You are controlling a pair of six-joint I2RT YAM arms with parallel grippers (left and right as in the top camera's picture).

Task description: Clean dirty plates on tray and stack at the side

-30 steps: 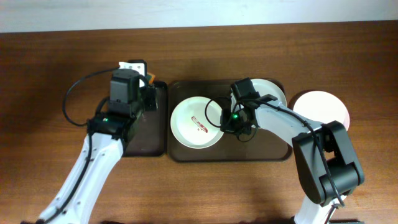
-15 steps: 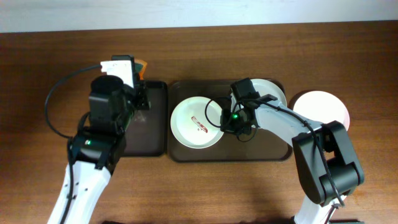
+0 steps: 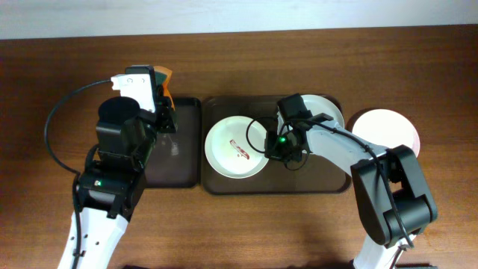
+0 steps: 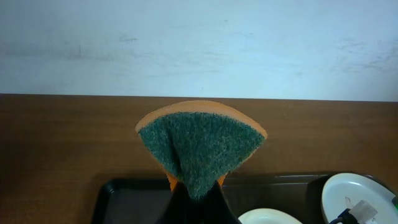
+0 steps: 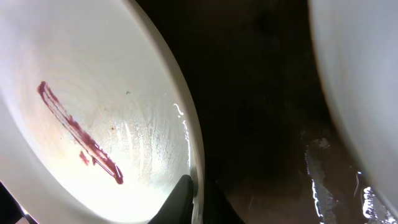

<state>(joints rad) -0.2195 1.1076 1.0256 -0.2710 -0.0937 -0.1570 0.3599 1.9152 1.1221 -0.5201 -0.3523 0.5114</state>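
The right pincer (image 5: 196,199) is closed narrowly on the right rim of the stained plate (image 5: 93,74), one finger inside the rim and one outside. This white plate lies in the left half of the brown tray (image 3: 314,183). A red-brown streak (image 5: 78,134) crosses its centre, with its long axis running from upper left to lower right in both the wrist and overhead views. Just right of the pincer, bare tray floor shows a wet sheen. Beyond that is the second plate (image 3: 328,110), in the tray's far right corner and partly hidden under the right arm. The third plate (image 3: 386,128) lies off the tray on the desk (image 3: 299,232), just beside the tray's right end.

The left pincer (image 4: 196,193) pinches a sponge (image 4: 199,146) by its lower edge, so that it folds and fans out. The green scouring face is turned to the wrist camera and the orange backing shows around the top. Seen from overhead, the sponge points toward the far edge of the desk, raised over the far left corner of the black tray (image 3: 179,168). That tray lies alongside the brown tray's left end.
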